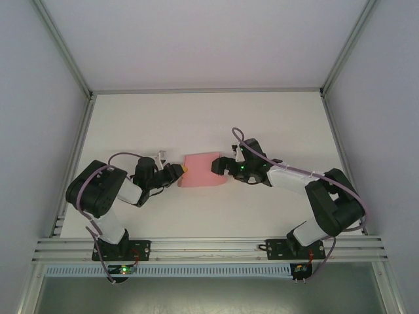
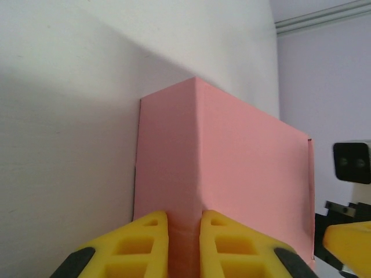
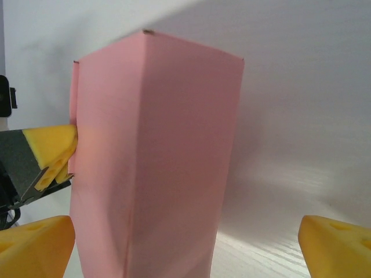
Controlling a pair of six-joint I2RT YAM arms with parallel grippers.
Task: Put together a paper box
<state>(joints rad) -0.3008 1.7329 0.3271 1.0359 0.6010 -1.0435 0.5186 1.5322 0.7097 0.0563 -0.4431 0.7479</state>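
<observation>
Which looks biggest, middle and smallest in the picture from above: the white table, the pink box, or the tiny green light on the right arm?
1. white table, biggest by far.
2. pink paper box, a small patch on the table.
3. green light on the right arm, just a dot.

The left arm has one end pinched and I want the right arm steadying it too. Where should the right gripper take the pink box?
Probably the free end of the paper box, approached from the robot's right, opposite the left gripper. The right gripper faces that end, jaws wide enough to span its width; squeeze lightly, it's thin card.
</observation>
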